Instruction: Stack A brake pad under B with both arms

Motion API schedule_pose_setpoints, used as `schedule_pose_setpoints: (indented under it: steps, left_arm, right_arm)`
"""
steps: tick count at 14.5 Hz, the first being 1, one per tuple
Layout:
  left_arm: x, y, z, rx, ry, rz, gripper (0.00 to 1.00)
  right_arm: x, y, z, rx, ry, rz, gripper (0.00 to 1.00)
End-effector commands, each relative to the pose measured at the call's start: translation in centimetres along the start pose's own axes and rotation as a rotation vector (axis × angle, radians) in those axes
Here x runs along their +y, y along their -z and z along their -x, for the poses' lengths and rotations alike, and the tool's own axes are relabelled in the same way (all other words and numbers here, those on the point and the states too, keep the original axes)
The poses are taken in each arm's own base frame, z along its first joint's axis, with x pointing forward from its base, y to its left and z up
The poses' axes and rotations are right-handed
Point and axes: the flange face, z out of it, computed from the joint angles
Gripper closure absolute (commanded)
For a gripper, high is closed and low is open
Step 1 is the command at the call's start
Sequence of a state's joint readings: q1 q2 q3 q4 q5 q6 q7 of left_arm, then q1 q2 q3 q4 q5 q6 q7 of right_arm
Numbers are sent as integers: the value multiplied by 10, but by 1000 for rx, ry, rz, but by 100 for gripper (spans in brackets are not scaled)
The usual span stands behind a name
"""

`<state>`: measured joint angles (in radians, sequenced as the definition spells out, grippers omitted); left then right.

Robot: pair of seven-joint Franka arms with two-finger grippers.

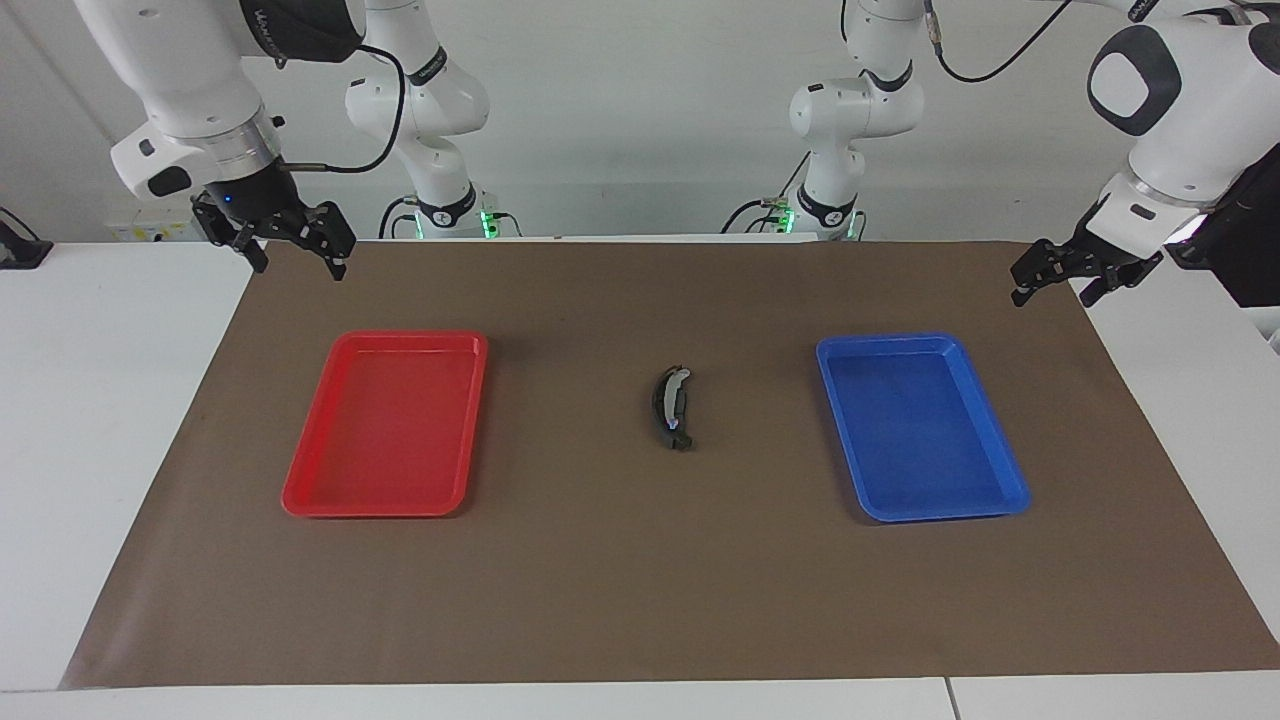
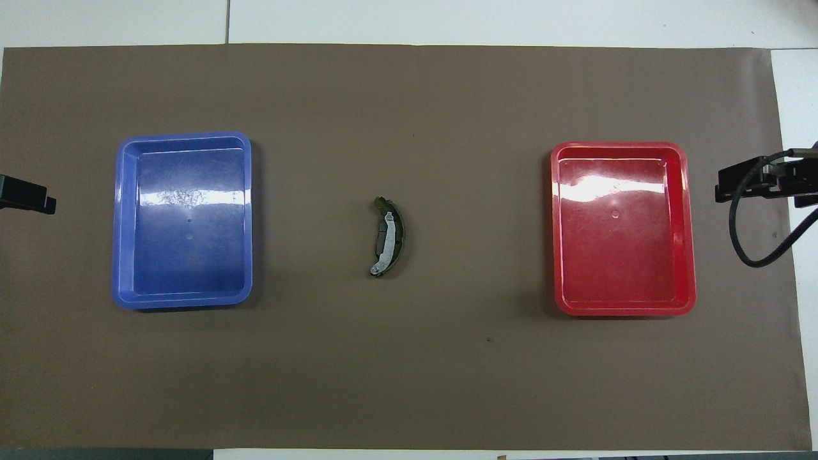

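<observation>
- Short dark grey pad (image 2: 383, 237) and long curved black crescent with silvery ends (image 2: 391, 237) lie stacked mid-mat, between red tray (image 2: 685, 223) and blue tray (image 2: 119, 223)
- Left gripper (image 1: 1060, 283) and right gripper (image 1: 292, 252) hover spread wide, empty, over the mat's side edges

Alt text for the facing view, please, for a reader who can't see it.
Two stacked brake parts lie mid-mat between an empty red tray and an empty blue tray. Both end effectors, the right and the left, hang open over the mat's side edges.
</observation>
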<state>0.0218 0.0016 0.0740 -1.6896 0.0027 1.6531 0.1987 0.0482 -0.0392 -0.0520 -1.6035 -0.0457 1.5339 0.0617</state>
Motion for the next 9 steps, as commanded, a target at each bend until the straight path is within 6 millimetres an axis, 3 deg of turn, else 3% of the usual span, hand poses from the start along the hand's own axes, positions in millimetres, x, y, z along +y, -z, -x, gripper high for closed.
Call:
schedule_pose_setpoints:
  steps: [1, 9]
  left_arm:
    - [-2, 3, 2, -1, -6, -1, 2]
    - [-2, 3, 2, -1, -6, -1, 2]
  right_arm:
    - [0, 8, -2, -19, 55, -7, 1]
    - [-3, 7, -3, -9, 49, -20, 1]
